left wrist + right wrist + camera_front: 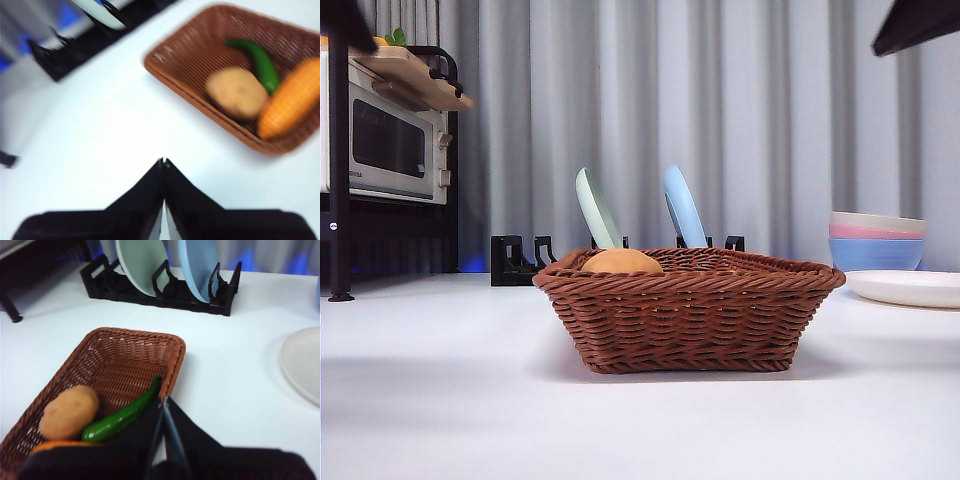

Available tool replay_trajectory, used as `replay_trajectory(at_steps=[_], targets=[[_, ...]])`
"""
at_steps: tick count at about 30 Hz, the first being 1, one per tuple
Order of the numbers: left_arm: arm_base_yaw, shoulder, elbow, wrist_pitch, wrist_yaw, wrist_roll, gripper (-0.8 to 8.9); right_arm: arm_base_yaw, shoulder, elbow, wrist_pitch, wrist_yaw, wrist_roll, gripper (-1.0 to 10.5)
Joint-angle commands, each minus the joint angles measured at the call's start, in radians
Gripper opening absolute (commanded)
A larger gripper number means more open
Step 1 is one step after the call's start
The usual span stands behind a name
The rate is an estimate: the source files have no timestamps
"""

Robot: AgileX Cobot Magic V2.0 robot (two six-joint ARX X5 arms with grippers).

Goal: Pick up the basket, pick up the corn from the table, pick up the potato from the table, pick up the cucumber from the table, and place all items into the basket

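Note:
The brown wicker basket (pixel 690 315) stands on the white table (pixel 440 400) in the middle of the front view. Inside it lie the tan potato (pixel 237 93), the green cucumber (pixel 261 62) and the orange ridged corn (pixel 292 97). In the front view only the potato's top (pixel 621 262) shows above the rim. The right wrist view shows the basket (pixel 122 357), the potato (pixel 69 411), the cucumber (pixel 122 416) and a sliver of the corn (pixel 60 445). My left gripper (pixel 163 162) is shut and empty, above the table beside the basket. My right gripper (pixel 163 401) is shut and empty, above the basket's edge.
A black rack (pixel 520 260) with a green plate (pixel 597 210) and a blue plate (pixel 683 208) stands behind the basket. Stacked bowls (pixel 876 240) and a white plate (pixel 910 288) are at the right. A microwave (pixel 390 140) on a shelf is at the left.

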State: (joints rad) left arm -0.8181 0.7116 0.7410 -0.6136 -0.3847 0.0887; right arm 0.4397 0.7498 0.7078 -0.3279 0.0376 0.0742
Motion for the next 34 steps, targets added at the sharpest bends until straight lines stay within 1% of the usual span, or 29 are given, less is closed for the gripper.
replay_trajectory(at_steps=[1,2,5,16,20,22,24,27,29,34], targets=[[0.002,-0.043,-0.036,-0.006,0.058,-0.072,-0.03,0.003,-0.06,-0.035,-0.01,0.007,0.034,0.0],[0.002,-0.045,-0.035,-0.028,0.072,-0.097,-0.03,0.002,-0.071,-0.035,-0.01,0.016,0.06,0.0],[0.002,-0.045,-0.035,-0.051,0.074,-0.097,-0.03,-0.001,-0.093,-0.035,-0.01,0.05,0.066,0.0],[0.0,-0.034,-0.035,-0.045,0.075,-0.096,-0.03,-0.001,-0.104,-0.035,-0.01,0.047,0.066,0.0],[0.019,-0.105,-0.035,-0.056,0.072,-0.089,-0.03,-0.001,-0.104,-0.035,-0.01,0.047,0.066,0.0],[0.058,-0.152,-0.037,-0.029,0.082,-0.106,-0.03,-0.001,-0.104,-0.035,-0.011,0.048,0.066,0.0],[0.118,-0.203,-0.05,0.029,0.11,-0.12,-0.03,-0.001,-0.104,-0.035,-0.011,0.047,0.066,0.0],[0.245,-0.293,-0.11,0.145,0.159,-0.119,-0.03,-0.001,-0.104,-0.035,-0.011,0.047,0.066,0.0],[0.345,-0.363,-0.182,0.223,0.183,-0.119,-0.03,-0.001,-0.103,-0.035,-0.011,0.047,0.066,0.0],[0.578,-0.528,-0.385,0.321,0.301,-0.119,-0.03,-0.001,-0.103,-0.035,-0.011,0.047,0.066,0.0]])
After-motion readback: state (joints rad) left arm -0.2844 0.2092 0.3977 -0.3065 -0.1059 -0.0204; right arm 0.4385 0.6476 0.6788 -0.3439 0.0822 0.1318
